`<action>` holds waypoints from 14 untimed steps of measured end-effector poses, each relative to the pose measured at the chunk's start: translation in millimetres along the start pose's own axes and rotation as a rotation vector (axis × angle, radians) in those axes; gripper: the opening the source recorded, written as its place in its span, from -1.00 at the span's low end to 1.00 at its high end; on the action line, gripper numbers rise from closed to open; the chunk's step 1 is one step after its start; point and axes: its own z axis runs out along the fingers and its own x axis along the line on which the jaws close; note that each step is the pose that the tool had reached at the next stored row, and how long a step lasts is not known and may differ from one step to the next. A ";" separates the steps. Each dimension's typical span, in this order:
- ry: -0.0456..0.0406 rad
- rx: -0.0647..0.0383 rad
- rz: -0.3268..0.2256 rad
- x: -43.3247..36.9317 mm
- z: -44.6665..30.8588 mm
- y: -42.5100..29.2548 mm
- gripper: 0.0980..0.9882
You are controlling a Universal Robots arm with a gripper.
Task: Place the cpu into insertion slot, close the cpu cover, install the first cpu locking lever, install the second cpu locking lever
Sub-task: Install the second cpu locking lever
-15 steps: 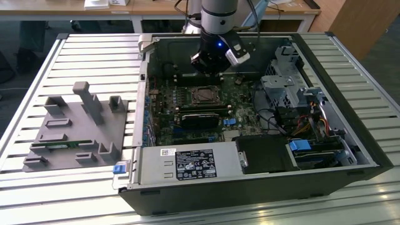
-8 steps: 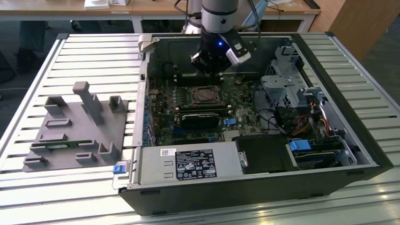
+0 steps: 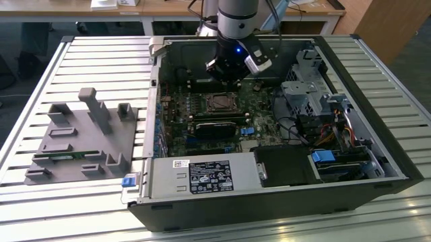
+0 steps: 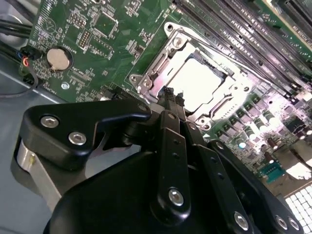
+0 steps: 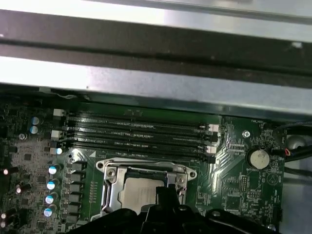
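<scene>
Already the silvery cpu (image 4: 200,83) lies flat under the closed cpu cover (image 4: 161,63).

gripper (image 4: 171,95) body blocks the near edge of the cpu cover (image 4: 168,73) in second wrist view, so the corner under the fingertips isn't visible. Contact with the frame: can't tell. cpu (image 4: 197,83) top is washed out by glare, no surface detail. In first wrist view the cpu (image 5: 139,192) and insertion slot (image 5: 109,187) are cut off by the black gripper housing and the picture edge; only the far half shows. Locking lever positions not resolvable. Exterior view: gripper (image 3: 232,75) hangs over the socket area, fingertips lost against the dark case interior, cpu cover (image 3: 220,102) too small to read.
</scene>
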 end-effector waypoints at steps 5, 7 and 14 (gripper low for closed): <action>0.0001 0.000 0.000 -0.1 -5.4 0.1 -0.98; 0.0001 0.000 0.000 -0.3 -9.6 0.3 -0.98; 0.0001 0.000 0.000 -0.2 -13.9 -1.2 -0.98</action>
